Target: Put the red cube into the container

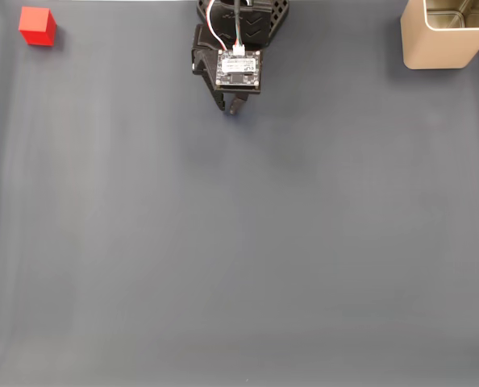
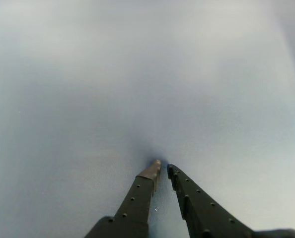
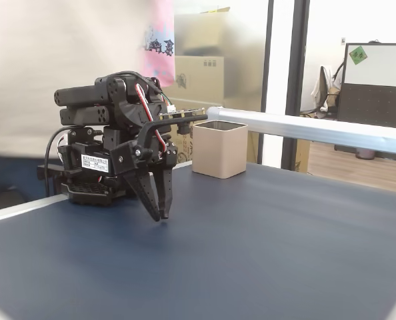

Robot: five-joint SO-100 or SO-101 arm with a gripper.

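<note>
One gripper (image 1: 233,109) is seen nearly closed and empty, tips low over the mat (image 1: 239,242). Seen from above, the red cube (image 1: 37,26) lies far left of it — the container (image 1: 447,34) far right, both at the mat's top edge.

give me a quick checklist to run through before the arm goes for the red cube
1. Small matte red cube free on the dark mat, nothing touching it: ok.
2. Tall beige square container upright, top open, shiny inside visible: ok.
3. End effector empty: ok.
4. Fingertips apart enough to take the cube: not ok, nearly closed.
5. Mat between end effector and cube free of obstacles in the top-down fixed view: ok.
6. Cube within reach: cannot tell.
</note>
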